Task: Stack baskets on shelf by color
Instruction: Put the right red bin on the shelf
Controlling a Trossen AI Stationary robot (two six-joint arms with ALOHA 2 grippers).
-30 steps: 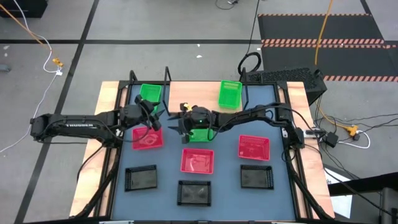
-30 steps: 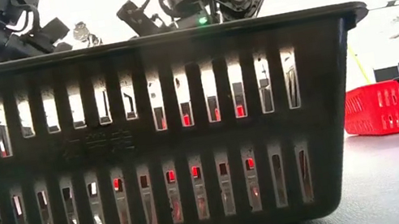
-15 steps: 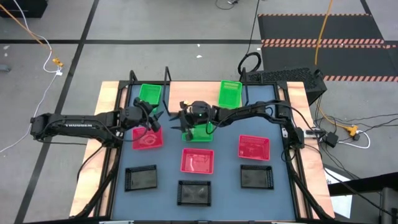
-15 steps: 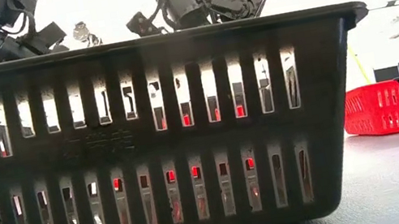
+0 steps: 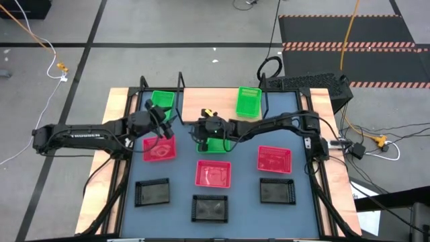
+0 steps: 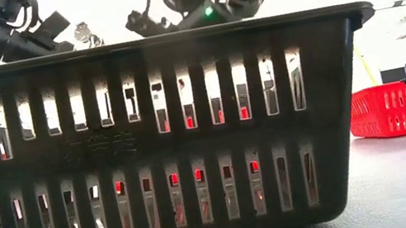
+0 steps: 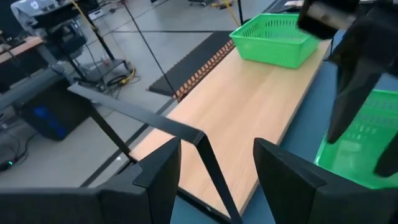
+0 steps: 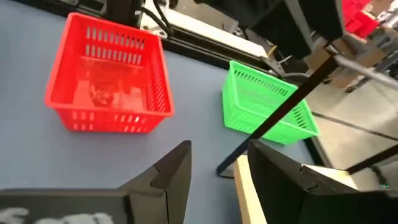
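Green basket (image 5: 216, 142), table centre, just short of the shelf (image 5: 208, 101): right gripper (image 5: 205, 129) hovers at its 12 o'clock edge, fingers apart, holding nothing, likely aligning to grasp. Left gripper (image 5: 163, 126), 9 o'clock of it above a pink-red basket (image 5: 160, 149), fingers apart, empty.

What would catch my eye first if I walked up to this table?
Probably the bright baskets: two green baskets at the far edge (one on the light-wood shelf), three pink-red baskets mid-table, three black baskets along the near edge. Next, the two dark arms meeting mid-table, the right gripper over a third green basket, the left gripper open nearby.
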